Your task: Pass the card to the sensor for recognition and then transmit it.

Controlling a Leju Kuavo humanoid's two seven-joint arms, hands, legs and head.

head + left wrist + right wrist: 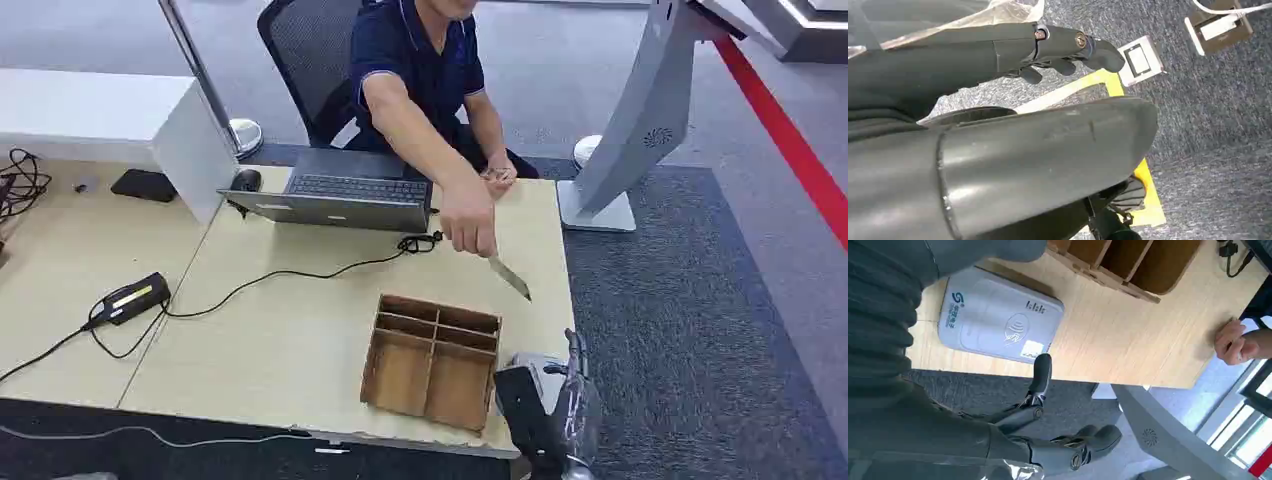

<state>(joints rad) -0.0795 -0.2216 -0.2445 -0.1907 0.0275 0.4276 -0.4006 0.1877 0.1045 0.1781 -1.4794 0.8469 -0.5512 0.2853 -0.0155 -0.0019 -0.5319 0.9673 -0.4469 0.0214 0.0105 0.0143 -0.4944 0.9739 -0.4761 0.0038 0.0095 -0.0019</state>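
Power adapter (135, 298): at the left of my head view a black power brick with a yellow label lies on the wooden table (290, 340), its cable trailing across the boards.

Laptop (345, 195): open at the far edge of the table, in front of the seated person (415, 70), with a dark mouse (246, 180) just beside it.

Wooden organizer (432, 360): a brown tray with several compartments, near the table's front edge, right of centre.

Card (510, 277): the person's hand (468, 215) pinches it at one end and holds it out over the table, tilted, beyond the organizer. It touches neither my hands nor the sensor.

Person's other hand (1235, 340): rests at the far edge of the table, fingers curled in.

Card sensor (998, 322): a pale grey flat reader with a wave symbol and blue logo, lying on the table's near right corner, just beside the organizer (1123, 262).

My right hand (1048, 415): it hovers beside the sensor at the table's edge, fingers apart and holding nothing; one fingertip reaches over the sensor's rim. In the head view I see it (560, 415) at the table's right front corner, dark, with clear plastic around the wrist.

My left hand (1068, 52): hangs low over grey carpet with yellow floor tape (1088, 87) and a floor socket (1139, 60) below it; fingers open and nearly straight, nothing in them.
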